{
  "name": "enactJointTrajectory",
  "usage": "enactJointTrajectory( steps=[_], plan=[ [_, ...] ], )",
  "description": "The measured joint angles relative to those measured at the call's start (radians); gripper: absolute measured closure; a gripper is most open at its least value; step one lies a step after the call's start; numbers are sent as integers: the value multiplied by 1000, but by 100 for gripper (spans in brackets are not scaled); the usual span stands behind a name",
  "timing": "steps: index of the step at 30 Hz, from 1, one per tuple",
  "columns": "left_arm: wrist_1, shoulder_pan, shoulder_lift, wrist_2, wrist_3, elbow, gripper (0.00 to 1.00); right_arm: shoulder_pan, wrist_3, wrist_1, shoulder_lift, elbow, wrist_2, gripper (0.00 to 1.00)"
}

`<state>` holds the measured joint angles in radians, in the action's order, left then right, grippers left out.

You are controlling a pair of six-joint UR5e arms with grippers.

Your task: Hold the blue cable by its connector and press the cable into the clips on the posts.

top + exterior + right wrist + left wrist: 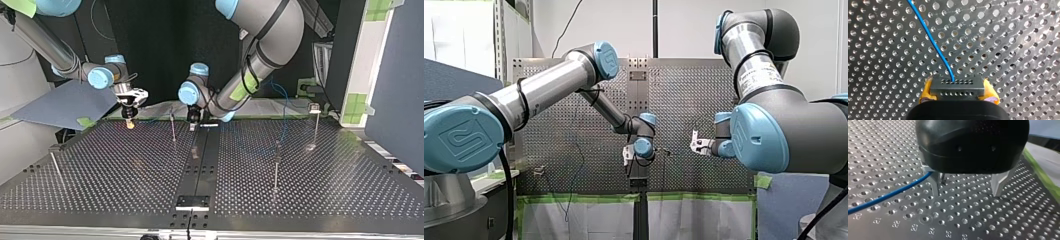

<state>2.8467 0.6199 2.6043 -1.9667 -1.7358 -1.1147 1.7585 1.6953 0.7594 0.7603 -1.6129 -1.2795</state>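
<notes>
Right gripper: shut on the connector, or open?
Shut on the connector: in the right wrist view, yellow pads of the right gripper press both its ends; the blue cable leaves its front.

Spreads beneath both hands as a perforated metal bench point(115, 170), drilled in even rows. Carries a dark strip point(201, 150) down its middle, starting under my left hand point(192, 124) and ending in a small black plate point(192, 202). Holds four thin posts: a middle post point(173, 129), upright, between my left hand and my right hand point(130, 123); a plain post point(276, 167) and a clip-topped post point(315, 125), both upright, out past my left hand, away from my right; a leaning post point(55, 167) out past my right hand. Bears stamped numbers point(910, 227), 20 to 26, just ahead of my left hand.
</notes>
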Motion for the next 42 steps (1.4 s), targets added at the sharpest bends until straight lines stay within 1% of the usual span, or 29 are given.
enactJointTrajectory(
  steps=[4, 8, 11, 16, 20, 23, 26, 29, 33, 38, 42],
  plan=[
    [23, 9, -22, -32, 6, 0, 0, 0, 0, -6, 0, 0, 0, 100],
    [3, 20, -60, -69, 5, 0, 0, 0, -2, -12, 0, 0, 0, 100],
    [5, 33, -79, -84, 4, -1, 0, 0, -2, -16, 0, 0, 0, 100],
    [26, 69, -87, -108, -12, -9, 0, -5, -4, -30, 0, 0, 0, 100],
    [36, 103, -88, -138, -26, -23, 0, -8, -6, -39, 0, 0, 0, 100],
    [43, 128, -88, -162, -27, -34, 0, -8, -6, -41, 0, 0, 0, 100],
    [48, 140, -88, -184, -24, -48, 0, -8, -6, -43, 0, 0, 0, 100],
    [51, 145, -88, -195, -15, -57, 0, -8, -6, -44, 0, 0, 0, 100],
    [50, 150, -88, -192, -5, -61, 0, -8, -5, -44, 0, 0, 0, 100],
    [35, 159, -88, -157, 4, -61, 0, -9, -5, -44, 0, 0, 0, 100],
    [38, 166, -88, -131, 8, -61, 0, -9, -4, -44, 0, 0, 0, 100]
  ],
)
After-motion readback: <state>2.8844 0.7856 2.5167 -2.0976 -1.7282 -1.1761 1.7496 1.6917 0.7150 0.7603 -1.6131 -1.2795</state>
